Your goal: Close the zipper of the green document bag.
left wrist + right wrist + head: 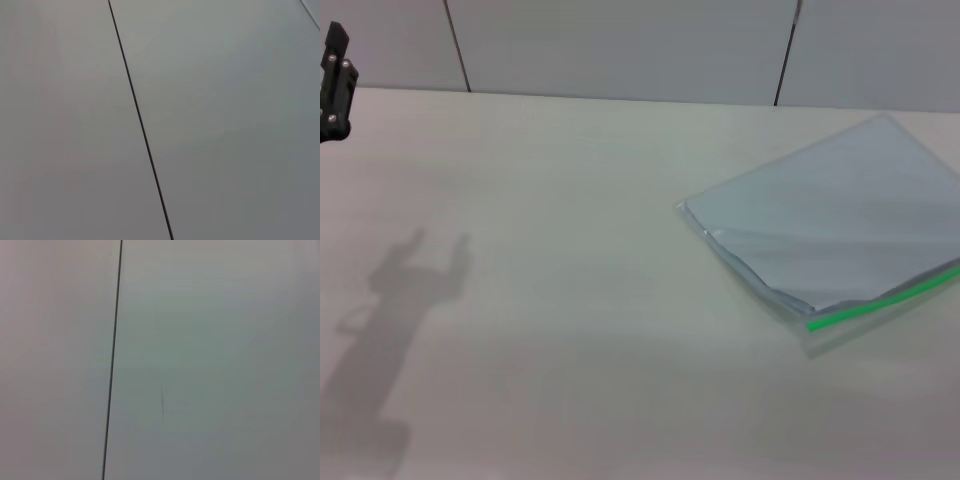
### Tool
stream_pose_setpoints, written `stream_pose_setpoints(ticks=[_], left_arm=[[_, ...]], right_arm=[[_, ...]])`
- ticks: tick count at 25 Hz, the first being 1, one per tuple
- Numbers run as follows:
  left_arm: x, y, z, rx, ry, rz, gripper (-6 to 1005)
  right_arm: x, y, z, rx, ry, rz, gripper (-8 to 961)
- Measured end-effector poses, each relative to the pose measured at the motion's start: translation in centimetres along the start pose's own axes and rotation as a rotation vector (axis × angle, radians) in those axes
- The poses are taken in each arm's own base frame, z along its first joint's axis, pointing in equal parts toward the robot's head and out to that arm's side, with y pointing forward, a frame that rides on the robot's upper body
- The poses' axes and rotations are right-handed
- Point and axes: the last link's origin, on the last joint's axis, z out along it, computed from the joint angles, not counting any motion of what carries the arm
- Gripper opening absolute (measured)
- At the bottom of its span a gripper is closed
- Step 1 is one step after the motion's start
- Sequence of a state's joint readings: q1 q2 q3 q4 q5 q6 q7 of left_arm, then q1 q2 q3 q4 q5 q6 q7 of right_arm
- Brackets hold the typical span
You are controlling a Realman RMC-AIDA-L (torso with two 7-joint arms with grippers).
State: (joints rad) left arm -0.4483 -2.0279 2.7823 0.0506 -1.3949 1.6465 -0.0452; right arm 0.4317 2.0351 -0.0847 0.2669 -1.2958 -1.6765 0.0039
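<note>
White surface [570,300] holds the green document bag [840,230] flat, far right. Left claw [335,85] hangs high, far left; it's part open and empty. Zipper's state is unclear.

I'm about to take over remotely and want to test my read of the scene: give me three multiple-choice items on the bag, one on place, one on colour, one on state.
1. Where does the document bag lie on the table?
A. On the robot's right side
B. On the robot's left side
C. At the middle of the near edge

2. What colour is the zipper strip along the bag's near edge?
A. Red
B. Green
C. Black

3. What is touching the bag?
A. The left gripper
B. Both grippers
C. No gripper

Answers: 1 A, the head view shows it at the right, partly cut by the picture's edge. 2 B, the strip is bright green. 3 C, the left gripper is raised at the far left and the right one is out of view.
</note>
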Motion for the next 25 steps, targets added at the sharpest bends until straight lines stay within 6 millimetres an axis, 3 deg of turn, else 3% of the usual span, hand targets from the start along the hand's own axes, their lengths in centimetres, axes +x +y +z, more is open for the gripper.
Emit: stream_pose_setpoints(ticks=[25], left_arm=[[0.02,0.09,0.08,0.001,0.002,-0.005,552]], right_arm=[[0.05,0.17,0.25,-0.002,0.001,-0.001,907]])
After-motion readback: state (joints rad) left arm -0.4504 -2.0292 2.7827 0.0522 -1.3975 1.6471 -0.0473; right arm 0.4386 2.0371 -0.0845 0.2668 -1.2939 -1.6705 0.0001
